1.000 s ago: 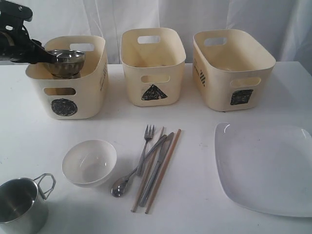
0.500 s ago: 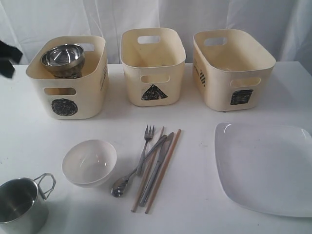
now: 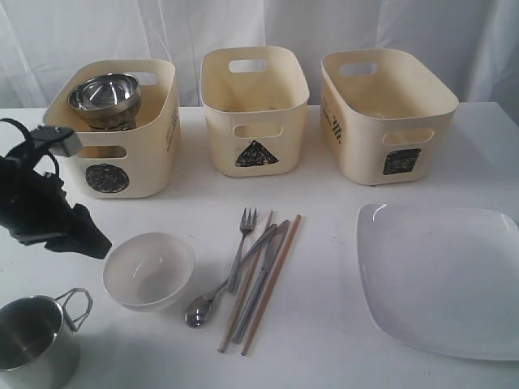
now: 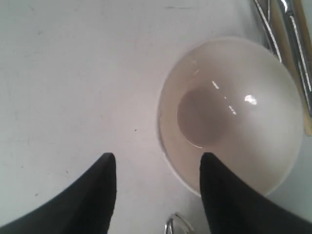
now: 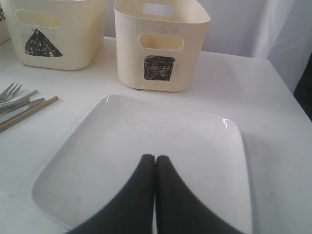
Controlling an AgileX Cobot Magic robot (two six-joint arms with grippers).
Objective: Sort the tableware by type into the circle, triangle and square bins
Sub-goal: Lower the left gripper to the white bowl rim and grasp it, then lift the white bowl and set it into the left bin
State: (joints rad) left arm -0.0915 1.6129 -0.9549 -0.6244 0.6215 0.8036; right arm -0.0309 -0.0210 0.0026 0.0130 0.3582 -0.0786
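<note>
My left gripper (image 3: 91, 241) hangs open just left of the white bowl (image 3: 149, 269). In the left wrist view the left gripper (image 4: 156, 160) has one finger over the white bowl's (image 4: 234, 112) rim and the other over bare table, with nothing held. The steel bowl (image 3: 104, 93) rests high in the circle bin (image 3: 113, 162). A steel mug (image 3: 32, 340) stands at the front left. Fork (image 3: 243, 239), spoon (image 3: 203, 306), knife (image 3: 263, 279) and chopsticks (image 3: 278, 267) lie together mid-table. My right gripper (image 5: 155, 158) is shut above the white square plate (image 5: 146, 131).
The triangle bin (image 3: 255, 121) and square bin (image 3: 389, 121) stand at the back, both looking empty. The square plate (image 3: 442, 275) fills the front right. The mug's wire handle (image 4: 175, 225) shows just below my left fingers. A white curtain hangs behind the table.
My left gripper let go of the steel bowl in the circle bin, drew off to the left, then came down beside the white bowl. The right gripper has not moved.
</note>
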